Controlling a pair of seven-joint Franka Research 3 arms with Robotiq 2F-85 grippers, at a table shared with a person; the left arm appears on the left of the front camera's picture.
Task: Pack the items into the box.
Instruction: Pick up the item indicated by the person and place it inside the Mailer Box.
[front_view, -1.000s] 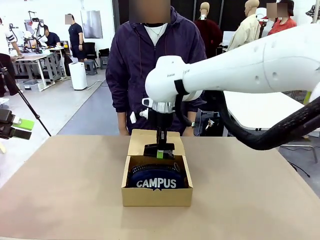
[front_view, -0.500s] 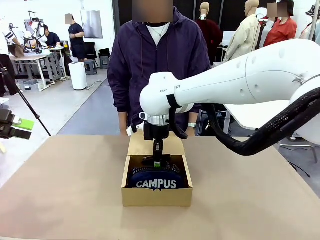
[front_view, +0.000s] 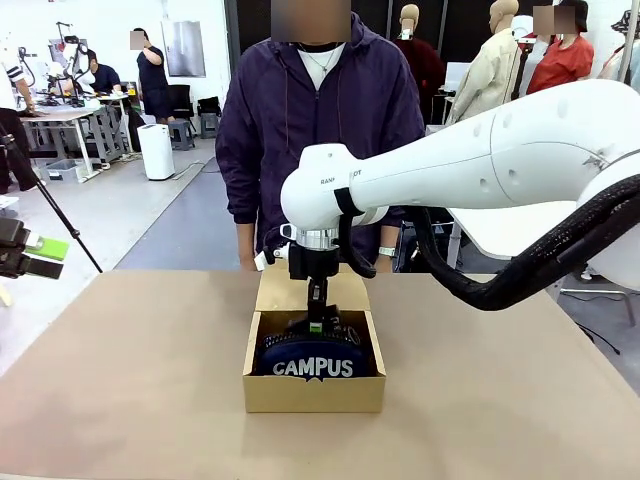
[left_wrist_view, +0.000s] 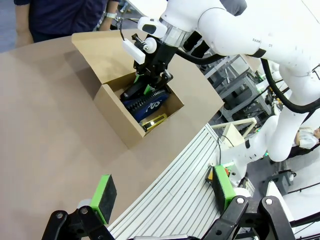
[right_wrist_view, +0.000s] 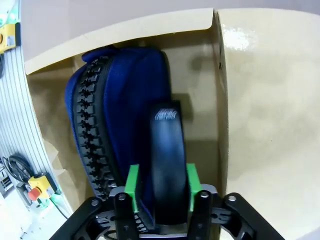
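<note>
Box: small plain brown cardboard box (front_view: 314, 393) mid-table, flap lid open. Slim yellow utility knife (left_wrist_view: 154, 121) lies by its near wall, navy zipped "CAMPUS" pouch (front_view: 314, 364) behind it. Right gripper (right_wrist_view: 161, 186) reaches into the box, clamped on small black stapler (right_wrist_view: 167, 160) at the pouch's far side. Left gripper (left_wrist_view: 164, 192) spread wide, well aside. Person (front_view: 320, 130) stands beyond.

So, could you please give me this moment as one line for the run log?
right gripper: shut on stapler, in box beside pouch | knife: in box | lid: open | left gripper: open, away from box
</note>
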